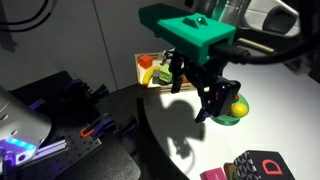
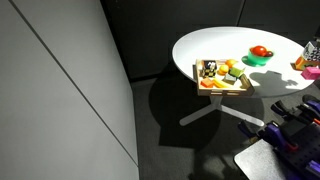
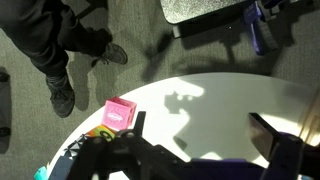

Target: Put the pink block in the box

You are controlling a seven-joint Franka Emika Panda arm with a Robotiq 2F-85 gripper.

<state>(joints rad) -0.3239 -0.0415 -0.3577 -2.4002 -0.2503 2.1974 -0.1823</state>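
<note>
The small pink block (image 3: pixel 120 113) lies on the white round table (image 3: pixel 220 100), just left of my left finger in the wrist view. In an exterior view it sits at the table's near edge (image 1: pixel 212 174). The shallow light-wood box (image 1: pixel 153 70) stands at the table's far side with several toy fruits in it, and it also shows in the other exterior view (image 2: pixel 222 75). My gripper (image 1: pixel 215 106) hangs open above the table between box and block, with nothing between its fingers (image 3: pixel 272 135).
A green bowl (image 1: pixel 236 112) with fruit stands by the gripper, and it appears again here as the bowl (image 2: pixel 260 56). A dark block with a red D (image 1: pixel 262 165) lies beside the pink block. A person's legs (image 3: pixel 60 50) stand on the floor past the table edge.
</note>
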